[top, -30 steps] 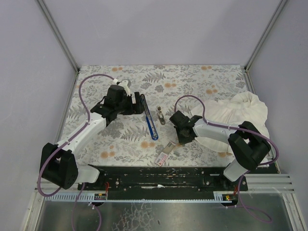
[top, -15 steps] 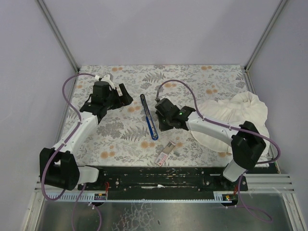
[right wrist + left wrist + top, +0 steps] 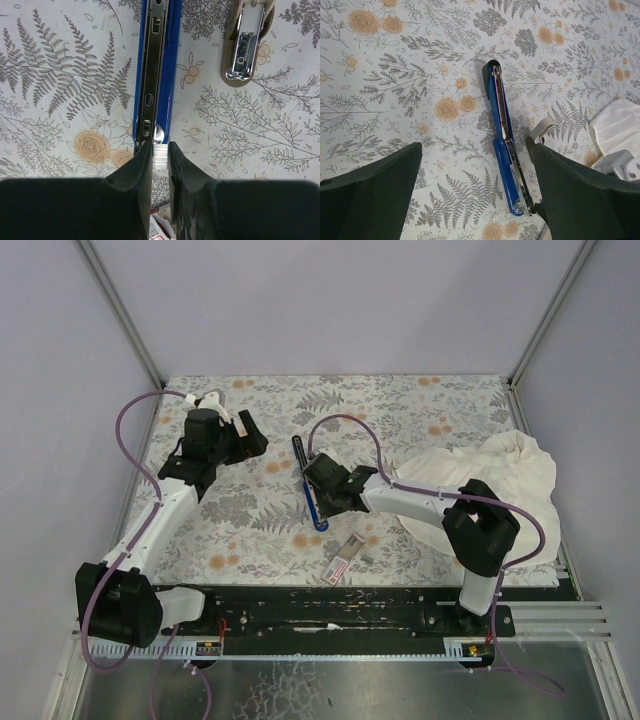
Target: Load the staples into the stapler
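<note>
The blue stapler (image 3: 316, 508) lies opened out flat on the floral table cover, its metal staple channel (image 3: 153, 75) facing up and its chrome anvil end (image 3: 243, 47) off to one side. My right gripper (image 3: 160, 148) is shut on a short silvery strip of staples (image 3: 160, 151), held at the near end of the channel. In the top view that gripper (image 3: 323, 492) sits over the stapler. The white, red-labelled staples box (image 3: 343, 558) lies nearer the arm bases and shows between the right fingers (image 3: 162, 231). My left gripper (image 3: 475, 150) is open and empty, hovering left of the stapler (image 3: 502, 145).
A big white cloth (image 3: 490, 472) is bunched at the right side of the table, under the right arm. A small grey tray (image 3: 364, 557) lies beside the box. Grey walls close in the back and sides. A black rail (image 3: 330, 608) runs along the near edge.
</note>
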You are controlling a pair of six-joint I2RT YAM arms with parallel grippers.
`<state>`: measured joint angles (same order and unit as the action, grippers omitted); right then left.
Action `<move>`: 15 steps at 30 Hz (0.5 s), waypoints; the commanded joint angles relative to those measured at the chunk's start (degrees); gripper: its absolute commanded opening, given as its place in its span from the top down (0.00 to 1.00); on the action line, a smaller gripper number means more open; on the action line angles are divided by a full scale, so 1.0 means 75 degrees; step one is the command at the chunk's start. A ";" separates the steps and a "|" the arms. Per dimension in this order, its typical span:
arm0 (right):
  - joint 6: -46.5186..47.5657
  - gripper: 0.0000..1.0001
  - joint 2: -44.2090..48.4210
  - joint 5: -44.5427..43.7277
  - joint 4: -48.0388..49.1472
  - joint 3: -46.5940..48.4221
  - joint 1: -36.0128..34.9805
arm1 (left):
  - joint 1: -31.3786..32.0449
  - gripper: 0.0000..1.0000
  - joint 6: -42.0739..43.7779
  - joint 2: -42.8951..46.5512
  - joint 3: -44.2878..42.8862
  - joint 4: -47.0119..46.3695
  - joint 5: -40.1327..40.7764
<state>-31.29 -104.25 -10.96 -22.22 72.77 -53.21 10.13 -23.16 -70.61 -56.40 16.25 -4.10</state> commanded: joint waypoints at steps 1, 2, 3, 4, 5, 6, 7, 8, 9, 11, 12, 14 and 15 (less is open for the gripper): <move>-0.0122 0.85 0.0010 -0.0317 0.0299 0.0473 -0.0135 | -0.0122 0.08 0.0145 0.0020 0.0020 -0.0244 0.0048; -0.0128 0.85 -0.0012 -0.0316 0.0305 0.0505 -0.0142 | -0.0147 0.08 0.0136 0.0000 0.0022 -0.0245 0.0011; -0.0119 0.85 -0.0043 -0.0313 0.0300 0.0539 -0.0151 | -0.0160 0.08 0.0133 -0.0012 0.0020 -0.0245 -0.0019; -0.0116 0.85 -0.0081 -0.0313 0.0300 0.0568 -0.0160 | -0.0175 0.08 0.0124 -0.0014 0.0026 -0.0254 -0.0050; -0.0117 0.85 -0.0104 -0.0310 0.0302 0.0604 -0.0171 | -0.0198 0.08 0.0105 -0.0013 0.0021 -0.0262 -0.0072; -0.0117 0.85 -0.0134 -0.0316 0.0293 0.0625 -0.0172 | -0.0211 0.08 0.0103 -0.0007 0.0029 -0.0273 -0.0095; -0.0117 0.85 -0.0158 -0.0324 0.0291 0.0654 -0.0187 | -0.0230 0.08 0.0097 -0.0007 0.0032 -0.0279 -0.0112; -0.0116 0.85 -0.0178 -0.0329 0.0291 0.0665 -0.0183 | -0.0245 0.08 0.0089 -0.0016 0.0041 -0.0280 -0.0126; -0.0120 0.85 -0.0188 -0.0350 0.0289 0.0679 -0.0193 | -0.0257 0.08 0.0095 -0.0013 0.0043 -0.0280 -0.0137; -0.0133 0.85 -0.0198 -0.0377 0.0295 0.0682 -0.0208 | -0.0280 0.08 0.0070 -0.0002 0.0044 -0.0291 -0.0172; -0.0149 0.85 -0.0208 -0.0397 0.0301 0.0683 -0.0206 | -0.0294 0.08 0.0064 -0.0008 0.0054 -0.0300 -0.0189; -0.0153 0.85 -0.0232 -0.0397 0.0320 0.0690 -0.0207 | -0.0302 0.08 0.0053 -0.0018 0.0055 -0.0314 -0.0221; -0.0157 0.85 -0.0262 -0.0400 0.0337 0.0700 -0.0209 | -0.0325 0.08 0.0042 -0.0028 0.0055 -0.0315 -0.0251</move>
<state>-31.53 -106.02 -11.55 -21.04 75.40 -54.11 8.43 -23.18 -70.70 -56.40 16.25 -4.97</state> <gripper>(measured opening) 0.216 0.917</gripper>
